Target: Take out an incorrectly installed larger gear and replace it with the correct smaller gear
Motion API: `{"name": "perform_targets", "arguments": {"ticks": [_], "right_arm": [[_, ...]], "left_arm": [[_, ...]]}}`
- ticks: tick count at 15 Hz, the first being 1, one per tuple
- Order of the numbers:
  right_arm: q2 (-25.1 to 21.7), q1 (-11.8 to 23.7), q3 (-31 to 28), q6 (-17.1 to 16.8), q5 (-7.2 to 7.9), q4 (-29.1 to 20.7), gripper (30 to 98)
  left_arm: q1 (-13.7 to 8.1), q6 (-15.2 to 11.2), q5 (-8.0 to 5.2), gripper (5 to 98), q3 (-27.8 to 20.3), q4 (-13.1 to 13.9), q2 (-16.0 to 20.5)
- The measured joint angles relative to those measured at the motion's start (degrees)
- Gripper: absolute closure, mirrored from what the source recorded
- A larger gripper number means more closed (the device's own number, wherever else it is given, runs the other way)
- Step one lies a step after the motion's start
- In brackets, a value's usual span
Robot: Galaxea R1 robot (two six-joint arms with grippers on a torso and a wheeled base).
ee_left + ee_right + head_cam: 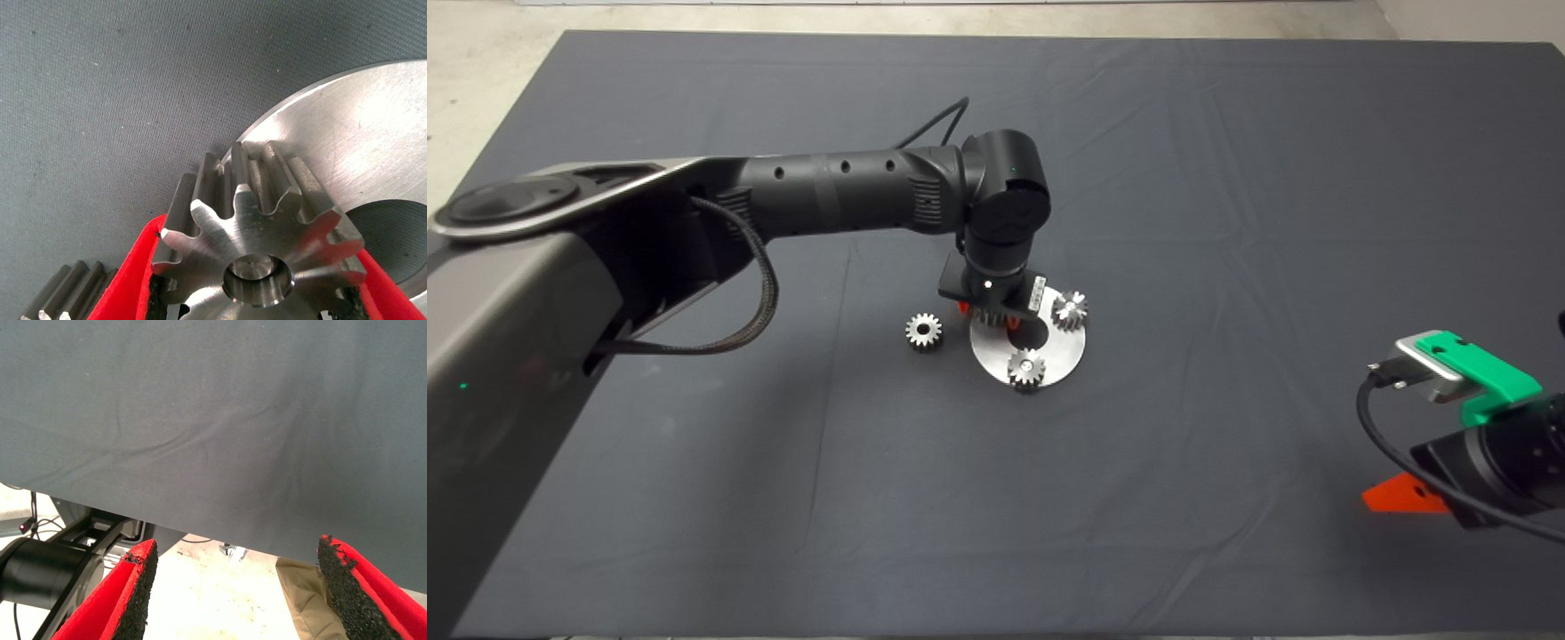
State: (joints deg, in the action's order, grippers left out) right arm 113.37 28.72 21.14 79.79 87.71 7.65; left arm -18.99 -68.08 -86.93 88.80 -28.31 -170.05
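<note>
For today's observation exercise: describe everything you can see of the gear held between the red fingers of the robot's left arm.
The gear is silver, metal-looking, with broad blunt teeth, brushed faces and a round centre hole. It sits between the left gripper, whose red fingers press on its opposite sides, jaws shut on it. It is at the edge of the round silver plate, partly over the plate and partly over the dark mat. Whether it touches the plate cannot be told.

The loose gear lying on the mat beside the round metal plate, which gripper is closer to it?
Left. The left gripper is at the plate beside the loose gear, clamped on another gear. The right gripper waits at the mat's far right edge.
</note>
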Motion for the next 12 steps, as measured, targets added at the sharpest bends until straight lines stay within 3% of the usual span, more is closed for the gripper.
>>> {"name": "perform_targets", "arguments": {"ticks": [12], "right_arm": [[0.8, -1.8, -0.6, 1.1, 0.01, 0.0, 64.9]], "left_arm": [[-0.1, 1.5, 0.33, 49.3, -0.1, 0.0, 0.0]]}}
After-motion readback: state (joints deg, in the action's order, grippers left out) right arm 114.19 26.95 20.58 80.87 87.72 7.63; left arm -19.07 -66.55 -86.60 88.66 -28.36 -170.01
